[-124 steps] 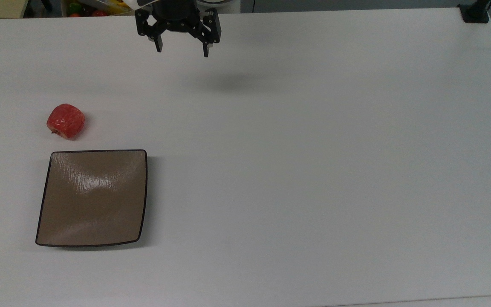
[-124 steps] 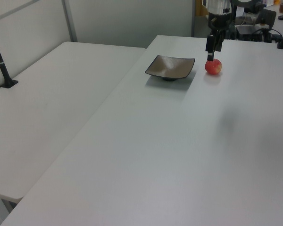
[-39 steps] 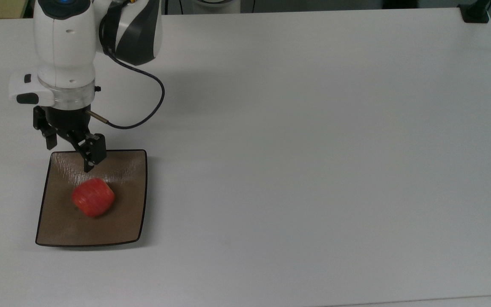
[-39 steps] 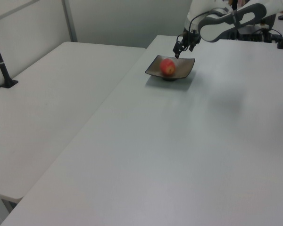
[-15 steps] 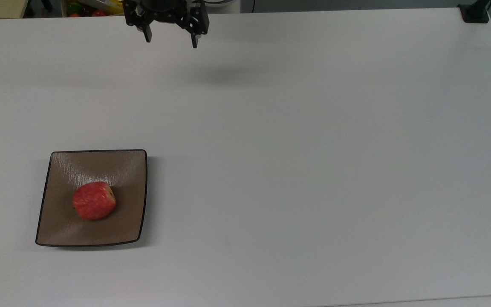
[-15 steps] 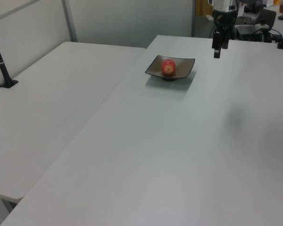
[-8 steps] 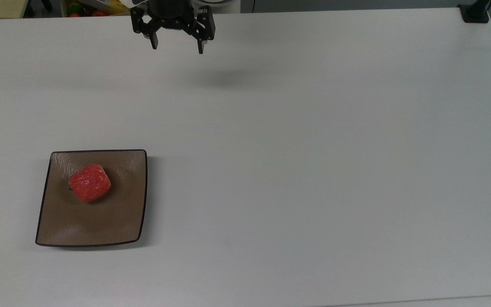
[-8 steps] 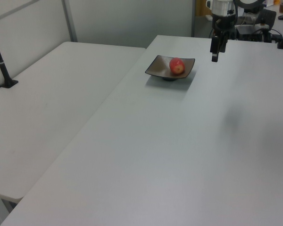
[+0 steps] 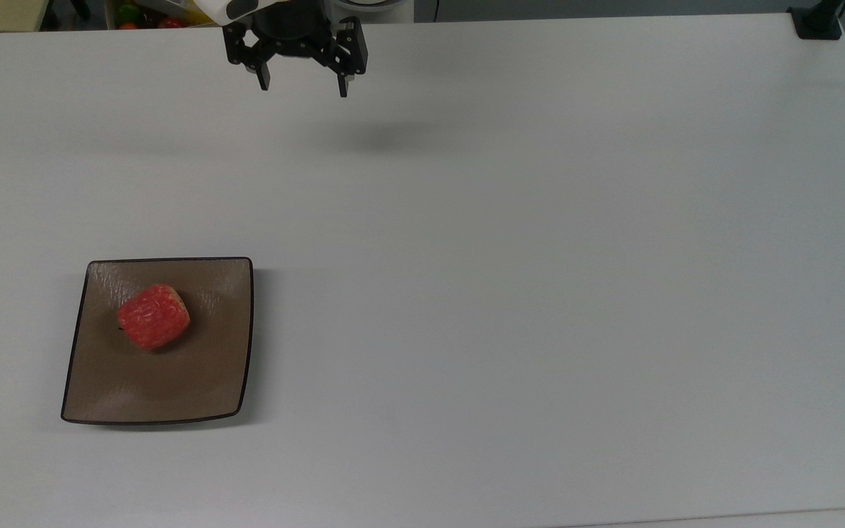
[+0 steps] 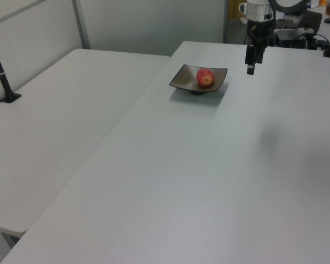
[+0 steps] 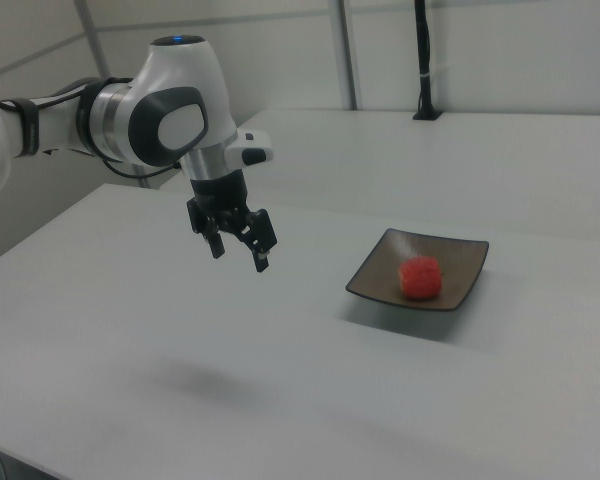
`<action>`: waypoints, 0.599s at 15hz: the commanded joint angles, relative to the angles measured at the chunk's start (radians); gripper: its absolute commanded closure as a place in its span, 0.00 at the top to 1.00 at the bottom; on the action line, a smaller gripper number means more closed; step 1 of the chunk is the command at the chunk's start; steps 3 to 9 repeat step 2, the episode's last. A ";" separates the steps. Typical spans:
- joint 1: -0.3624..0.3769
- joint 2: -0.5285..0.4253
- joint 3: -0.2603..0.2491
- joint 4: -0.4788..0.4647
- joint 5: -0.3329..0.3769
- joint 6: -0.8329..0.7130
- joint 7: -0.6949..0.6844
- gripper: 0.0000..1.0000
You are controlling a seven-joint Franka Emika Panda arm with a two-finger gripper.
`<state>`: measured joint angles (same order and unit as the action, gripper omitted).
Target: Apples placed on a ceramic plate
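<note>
Your apple (image 9: 153,316) has rolled toward the far half of the ceramic plate (image 9: 173,389) and settled there. The claw (image 9: 304,81), released and empty, hangs well apart above the desk (image 9: 540,293). Placement looks done.

The arm (image 11: 130,120) reaches out level, its wrist turned straight down. The gripper (image 9: 303,81) hangs in the air above the surface, pointing down, holding nothing. Its two black fingers (image 11: 263,258) stand spread wide apart. In the left view the gripper (image 10: 251,65) appears edge-on, vertical.
</note>
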<state>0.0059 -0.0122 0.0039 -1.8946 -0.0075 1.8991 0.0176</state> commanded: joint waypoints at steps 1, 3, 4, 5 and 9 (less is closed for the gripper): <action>0.019 -0.009 -0.021 -0.012 0.003 0.000 -0.073 1.00; 0.019 -0.009 -0.021 -0.012 0.003 -0.002 -0.071 1.00; 0.019 -0.009 -0.021 -0.012 0.003 -0.002 -0.071 1.00; 0.019 -0.009 -0.021 -0.012 0.003 -0.002 -0.071 1.00; 0.019 -0.009 -0.021 -0.012 0.003 -0.002 -0.071 1.00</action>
